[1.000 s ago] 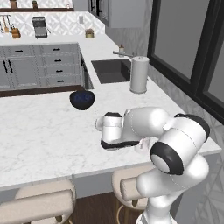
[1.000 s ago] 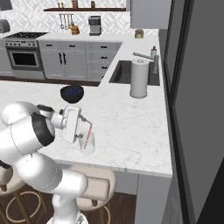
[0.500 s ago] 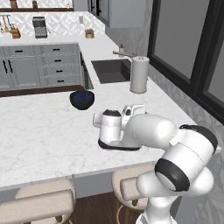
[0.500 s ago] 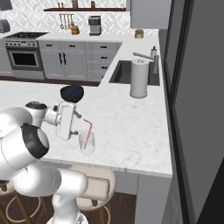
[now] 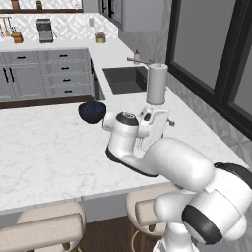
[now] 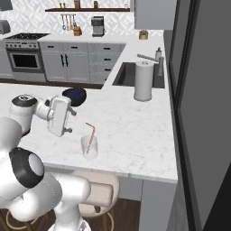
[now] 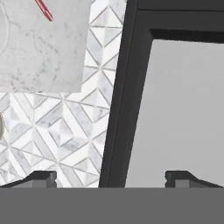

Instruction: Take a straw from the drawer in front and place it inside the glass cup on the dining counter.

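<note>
Bright, even light everywhere, with no glare. The long white marble dining counter (image 6: 131, 135) has only faint shadows. All pictures look slightly soft.

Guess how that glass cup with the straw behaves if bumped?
The glass cup looks small and thin-walled, so probably light and prone to sliding on the smooth counter. The straw leans above the rim, so a knock could likely tip it out.
</note>
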Available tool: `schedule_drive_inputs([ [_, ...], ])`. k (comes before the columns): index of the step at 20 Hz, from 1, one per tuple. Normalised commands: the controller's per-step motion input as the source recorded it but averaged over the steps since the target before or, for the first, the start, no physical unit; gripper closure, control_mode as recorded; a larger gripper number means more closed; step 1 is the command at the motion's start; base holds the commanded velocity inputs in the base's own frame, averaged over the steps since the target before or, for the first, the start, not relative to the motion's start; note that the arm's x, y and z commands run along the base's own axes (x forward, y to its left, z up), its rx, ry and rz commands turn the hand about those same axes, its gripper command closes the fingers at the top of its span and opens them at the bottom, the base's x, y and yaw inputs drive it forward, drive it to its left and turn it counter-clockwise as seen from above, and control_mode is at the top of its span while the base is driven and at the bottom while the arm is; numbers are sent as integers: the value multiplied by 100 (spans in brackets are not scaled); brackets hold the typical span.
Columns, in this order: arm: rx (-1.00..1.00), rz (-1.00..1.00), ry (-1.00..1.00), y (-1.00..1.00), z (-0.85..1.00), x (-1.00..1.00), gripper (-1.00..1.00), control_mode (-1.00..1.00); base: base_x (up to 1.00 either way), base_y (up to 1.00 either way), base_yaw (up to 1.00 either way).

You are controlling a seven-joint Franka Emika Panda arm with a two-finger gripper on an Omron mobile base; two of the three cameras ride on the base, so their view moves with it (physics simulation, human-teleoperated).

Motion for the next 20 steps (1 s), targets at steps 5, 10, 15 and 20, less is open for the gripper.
schedule_drive_inputs([
  [5,52,3,-7,-2,48,-86,-100,-100,0,0,0],
  [10,61,5,-8,-21,31,-77,-100,-100,0,0,0],
  [15,63,4,0,-27,0,-35,-100,-100,0,0,0],
  [20,53,2,0,-2,0,-3,-100,-100,0,0,0],
])
